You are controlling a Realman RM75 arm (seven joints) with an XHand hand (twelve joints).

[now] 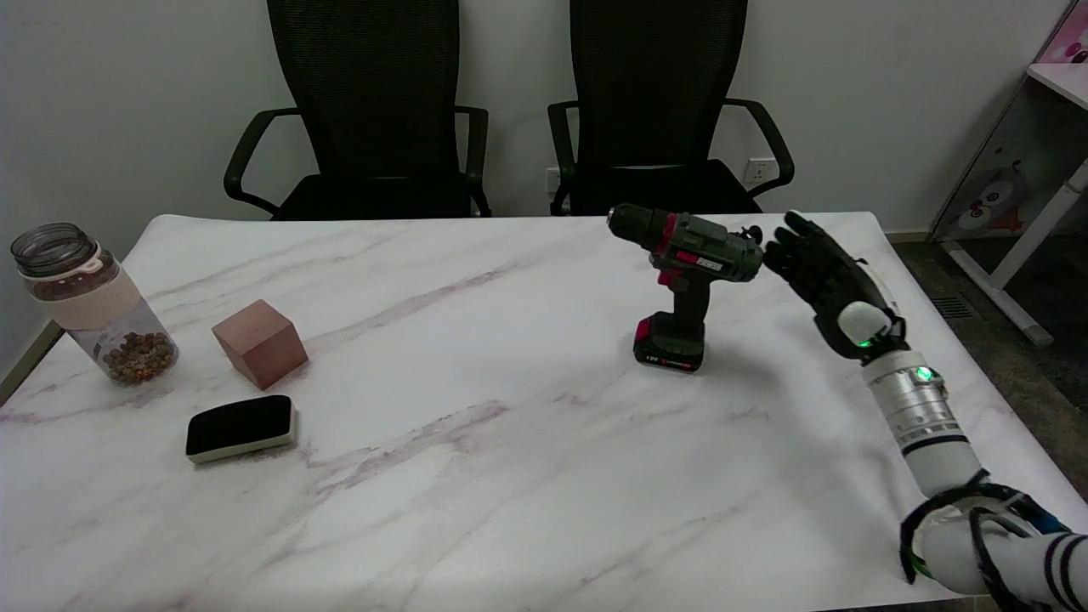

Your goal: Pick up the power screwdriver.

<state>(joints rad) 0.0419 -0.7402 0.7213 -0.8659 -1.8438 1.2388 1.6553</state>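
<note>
The power screwdriver (687,285) stands upright on its battery base, right of the table's (476,476) centre, chuck pointing left. My right hand (829,280) is just beside its rear end, fingers spread and holding nothing; whether my fingertips touch the casing I cannot tell. Nothing lies between us. Well apart on the left: one jar (85,302) with brown bits inside, one reddish cube (259,342), one black eraser (240,427). Two chairs (374,110) stand behind, partly hidden by the table.

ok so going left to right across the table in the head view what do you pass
jar → black eraser → brown cube → power screwdriver → right hand
</note>
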